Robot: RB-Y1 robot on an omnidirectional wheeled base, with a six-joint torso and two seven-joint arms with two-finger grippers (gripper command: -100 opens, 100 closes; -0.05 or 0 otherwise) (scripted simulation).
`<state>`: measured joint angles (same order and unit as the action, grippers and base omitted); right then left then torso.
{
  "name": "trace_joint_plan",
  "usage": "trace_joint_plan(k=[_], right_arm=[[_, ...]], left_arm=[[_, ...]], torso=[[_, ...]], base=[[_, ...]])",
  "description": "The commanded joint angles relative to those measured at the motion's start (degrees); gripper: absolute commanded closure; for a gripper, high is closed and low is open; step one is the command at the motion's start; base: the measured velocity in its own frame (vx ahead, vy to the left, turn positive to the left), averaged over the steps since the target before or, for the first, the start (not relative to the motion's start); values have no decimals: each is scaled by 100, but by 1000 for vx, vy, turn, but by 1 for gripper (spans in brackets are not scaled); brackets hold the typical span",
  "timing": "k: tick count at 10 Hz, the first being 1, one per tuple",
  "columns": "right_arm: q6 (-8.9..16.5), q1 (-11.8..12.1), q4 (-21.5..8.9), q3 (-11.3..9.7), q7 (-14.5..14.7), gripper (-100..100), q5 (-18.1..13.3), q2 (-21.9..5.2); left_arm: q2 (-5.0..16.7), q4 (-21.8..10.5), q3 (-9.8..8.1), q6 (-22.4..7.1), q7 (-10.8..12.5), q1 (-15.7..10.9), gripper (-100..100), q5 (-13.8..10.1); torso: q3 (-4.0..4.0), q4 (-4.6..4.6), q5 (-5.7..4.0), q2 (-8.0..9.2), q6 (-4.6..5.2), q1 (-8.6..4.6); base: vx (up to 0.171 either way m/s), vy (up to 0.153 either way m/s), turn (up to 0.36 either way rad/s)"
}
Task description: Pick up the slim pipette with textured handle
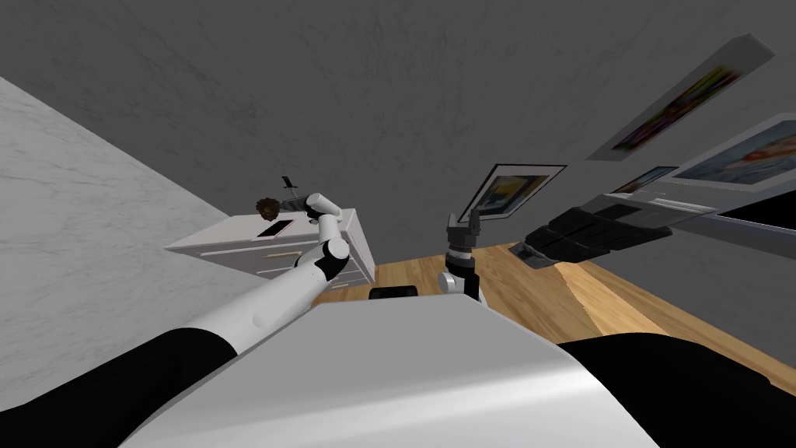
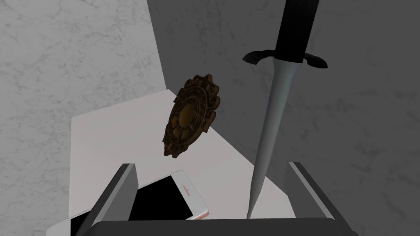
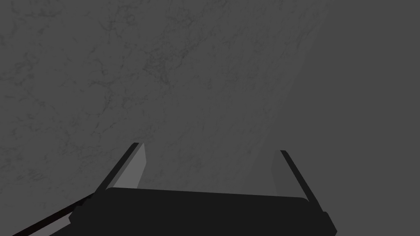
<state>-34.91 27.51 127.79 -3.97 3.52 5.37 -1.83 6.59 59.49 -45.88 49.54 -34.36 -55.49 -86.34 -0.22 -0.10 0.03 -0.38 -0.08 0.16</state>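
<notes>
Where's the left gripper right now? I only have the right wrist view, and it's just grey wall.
Observer: The left gripper is over the top of a white dresser, fingers open.
Operator: What's between the fingers?
Observer: A dagger-like thing with a black handle and a grey tapering blade. It stands point down on the dresser top, with its tip between the fingers.
Operator: Anything else up there?
Observer: A phone lies flat, partly behind one finger, and a brown carved disc stands beyond it.
</notes>
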Motion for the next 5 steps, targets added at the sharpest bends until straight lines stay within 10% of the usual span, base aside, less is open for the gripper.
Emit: trace_joint_plan(k=[1,5], right_arm=[[0,0,0,0,0,0,0,0],[0,-1,0,0,0,0,0,0]], left_arm=[[-18,49,-69,-60,-173,40,-100,34],[-159,189,-263,-239,-636,165,-100,129]], torso=[[0,0,0,0,0,0],[12,5,1,22,0,4]], base=[[90,15,-27],[63,26,-34]])
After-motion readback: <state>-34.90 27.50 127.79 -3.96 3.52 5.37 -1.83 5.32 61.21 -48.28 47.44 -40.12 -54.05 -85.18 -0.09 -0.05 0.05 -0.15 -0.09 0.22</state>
